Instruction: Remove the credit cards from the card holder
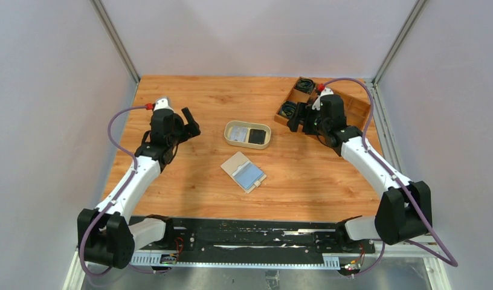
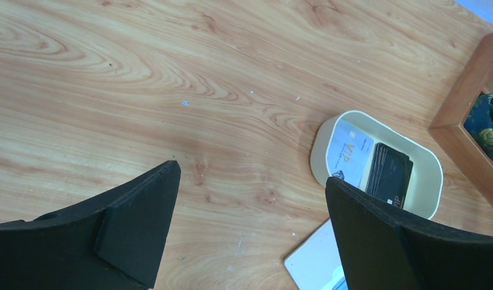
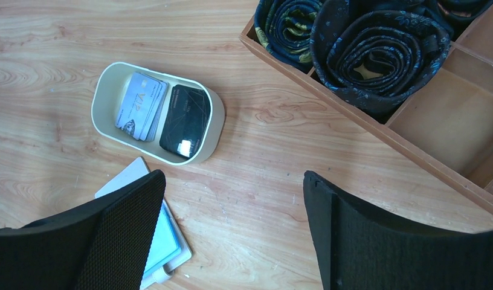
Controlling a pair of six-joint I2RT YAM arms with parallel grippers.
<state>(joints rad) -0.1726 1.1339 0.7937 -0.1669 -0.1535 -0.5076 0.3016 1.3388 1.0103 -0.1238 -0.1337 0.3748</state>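
– Wallet [image 1: 235, 162], where's it at?
– Abt mid-table, a bit toward the near edge. It lies open, skewed to the table [image 1: 190, 193] edges. Neither arm touches it.
– Cards?
– One pale blue card [image 1: 251, 176] sits on the wallet leaf closer to the near right corner. Tucked in a pocket or just lying on top: can't tell. Others are in the oval dish [image 3: 217, 115], which sits just on the far side of the wallet, not touching it. In it are pale cards [image 3: 141, 106] w/ "VIP" print, stacked at the end toward the table's left edge. A black card [image 3: 185, 118] lies right beside them at the other end.
– Left gripper [image 2: 250, 175]?
– Hangs over bare wood on the table's left half, roughly level w/ the dish but well apart from it. Fingers spread wide, nothing btw them.
– Right gripper [image 3: 232, 175]?
– Up toward the far right corner, just beside the left end of the wooden tray [image 3: 449, 121]. Fingers wide too, nothing held. Its cam looks down on the dish & part of the wallet w/ the blue card.
– What's in the tray?
– It sits in the far right corner, angled to the edges, split into compartments. The ones at its left end hold rolled ties [image 3: 365, 54], dark w/ a pattern.
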